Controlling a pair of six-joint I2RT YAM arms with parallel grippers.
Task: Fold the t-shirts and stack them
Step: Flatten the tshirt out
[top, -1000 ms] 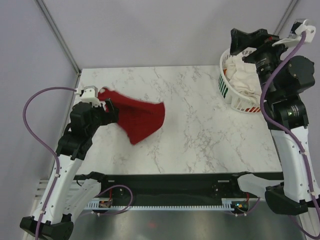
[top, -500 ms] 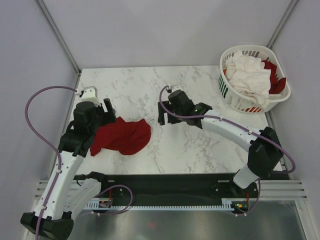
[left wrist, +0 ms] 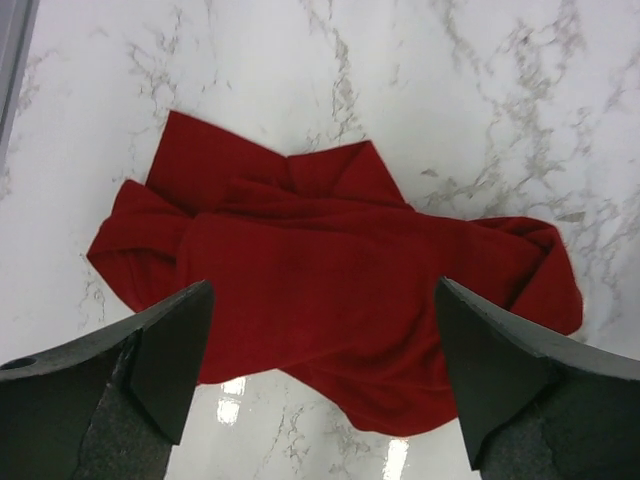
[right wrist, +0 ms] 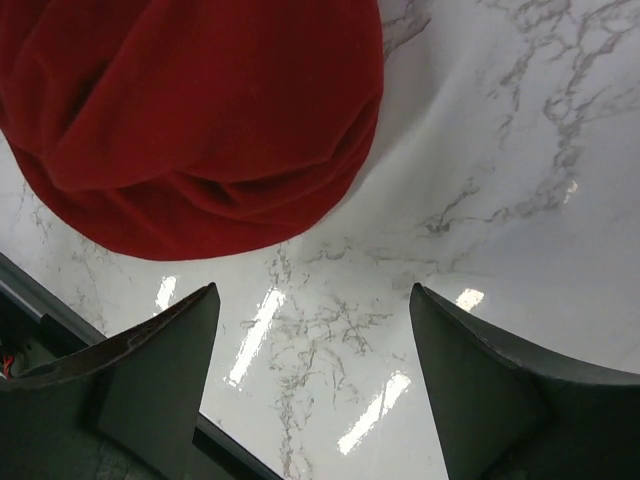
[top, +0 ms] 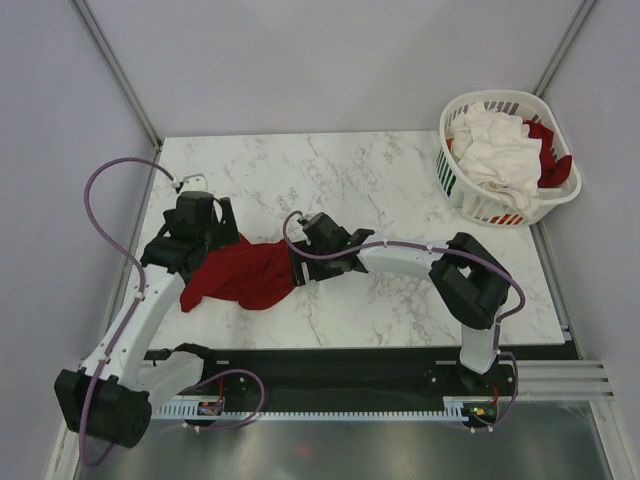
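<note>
A dark red t-shirt (top: 243,277) lies crumpled on the marble table (top: 400,200) at the front left. My left gripper (top: 222,240) hovers over its upper left part, open, with the cloth (left wrist: 330,290) below and between its fingers (left wrist: 150,370) but not pinched. At the shirt's right edge my right gripper (top: 297,268) stands open. In the right wrist view the red cloth (right wrist: 200,110) lies beyond the fingers (right wrist: 160,370), with bare table between them. A white t-shirt (top: 495,145) and more red cloth (top: 552,160) lie in the basket.
The white slotted basket (top: 455,185) stands at the table's back right corner. The table's near edge and a black rail (top: 330,365) run just in front of the red shirt. Grey walls enclose the table on the left, back and right.
My right arm swung from the basket down to the red shirt's right edge. The shirt dropped from a spread shape into a crumpled heap, and the left gripper now hangs open over it.
</note>
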